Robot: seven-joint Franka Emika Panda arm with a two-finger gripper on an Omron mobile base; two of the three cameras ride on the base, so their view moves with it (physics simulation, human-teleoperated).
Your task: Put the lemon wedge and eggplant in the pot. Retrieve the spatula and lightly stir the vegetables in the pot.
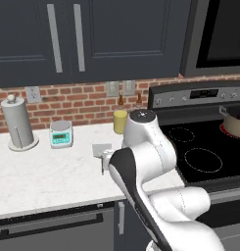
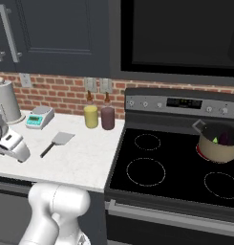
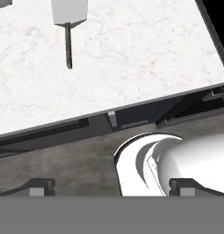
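Observation:
The beige pot point(image 2: 218, 148) stands on the stove's back right burner, also at the right edge of the left base view point(image 1: 233, 125). Inside it lie the yellow-green lemon wedge point(image 2: 215, 139) and the dark purple eggplant point(image 2: 227, 138). The spatula point(image 2: 58, 142) lies flat on the white counter, its grey blade toward the wall and its dark handle toward the front. In the hand view the spatula point(image 3: 68, 27) is at the top. My gripper point(image 3: 112, 188) hangs open over the counter's front edge, short of the handle, with nothing between its fingertips.
A yellow bottle point(image 2: 91, 116) and a maroon bottle point(image 2: 108, 117) stand by the brick wall beside the stove point(image 2: 152, 162). A teal kitchen scale point(image 1: 60, 133) and a paper towel holder point(image 1: 17, 122) sit at the back left of the counter point(image 1: 48, 176).

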